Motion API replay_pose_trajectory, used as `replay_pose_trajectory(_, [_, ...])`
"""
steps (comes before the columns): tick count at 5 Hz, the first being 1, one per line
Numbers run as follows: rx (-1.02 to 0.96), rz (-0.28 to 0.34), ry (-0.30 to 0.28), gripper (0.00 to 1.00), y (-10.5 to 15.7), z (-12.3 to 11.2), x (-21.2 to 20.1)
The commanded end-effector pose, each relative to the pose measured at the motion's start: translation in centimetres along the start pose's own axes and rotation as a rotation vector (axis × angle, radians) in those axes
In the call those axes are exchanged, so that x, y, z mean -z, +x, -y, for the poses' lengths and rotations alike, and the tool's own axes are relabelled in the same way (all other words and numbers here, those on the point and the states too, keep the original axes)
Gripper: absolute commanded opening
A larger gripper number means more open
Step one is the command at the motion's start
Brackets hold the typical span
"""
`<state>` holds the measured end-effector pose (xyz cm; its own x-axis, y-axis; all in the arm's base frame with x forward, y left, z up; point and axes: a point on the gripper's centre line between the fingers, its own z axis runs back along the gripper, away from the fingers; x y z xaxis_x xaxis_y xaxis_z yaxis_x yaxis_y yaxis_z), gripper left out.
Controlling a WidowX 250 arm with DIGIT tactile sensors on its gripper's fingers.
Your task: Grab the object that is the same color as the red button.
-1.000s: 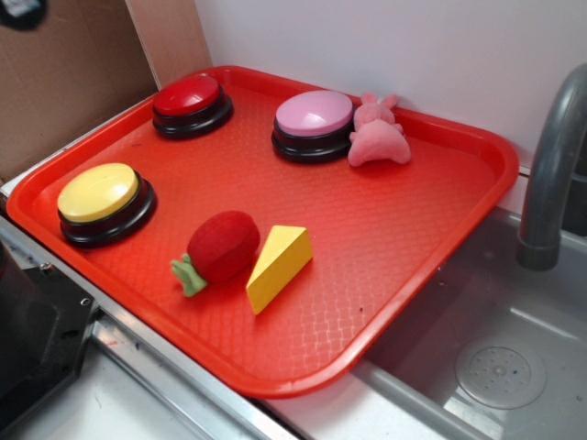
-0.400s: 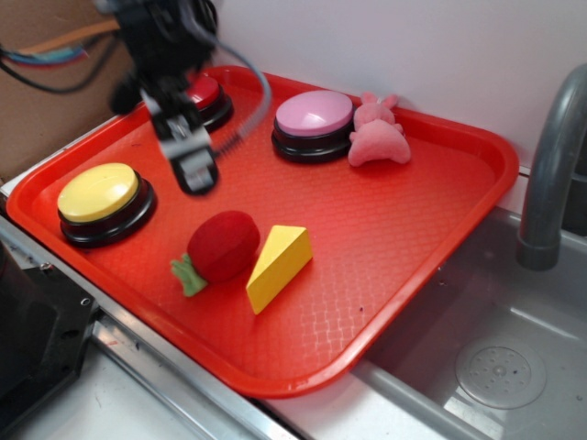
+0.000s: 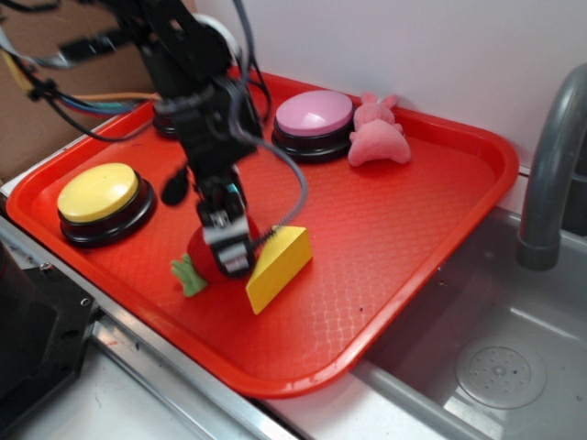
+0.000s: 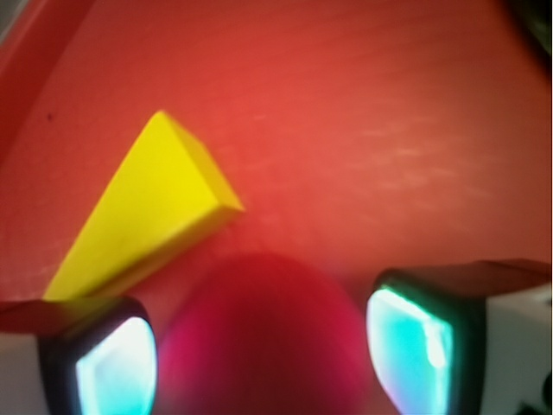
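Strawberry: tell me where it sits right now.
The strawberry lies at the tray's front left in the exterior view, close beside the cheese wedge, between the claw's open fingers.

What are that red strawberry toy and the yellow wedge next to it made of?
The fuzzy red plush strawberry looks like soft fabric: a matte, napped surface and a felt-like green stem. The yellow cheese wedge seems hard, perhaps painted wood or plastic: crisp edges, flat faces, smooth even colour. Which of the two, I cannot tell.
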<state>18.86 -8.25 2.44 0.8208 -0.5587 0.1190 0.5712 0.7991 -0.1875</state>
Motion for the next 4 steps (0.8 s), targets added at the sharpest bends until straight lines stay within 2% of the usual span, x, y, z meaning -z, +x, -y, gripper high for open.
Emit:
replay_pose_trajectory(1, [-0.027,-0.002,0.004,0.00,-0.2,0.5,0.3])
replay_pose_trajectory(2, [-0.051,0.014,0.017,0.00,-0.2,0.7,-0.7])
replay_pose_trajectory(3, [-0.115,0.000,0.047,0.00,0.2,0.7,-2.7])
replay_pose_trajectory(4, [-0.211,0.029,0.059,0.00,0.8,-0.6,-7.0])
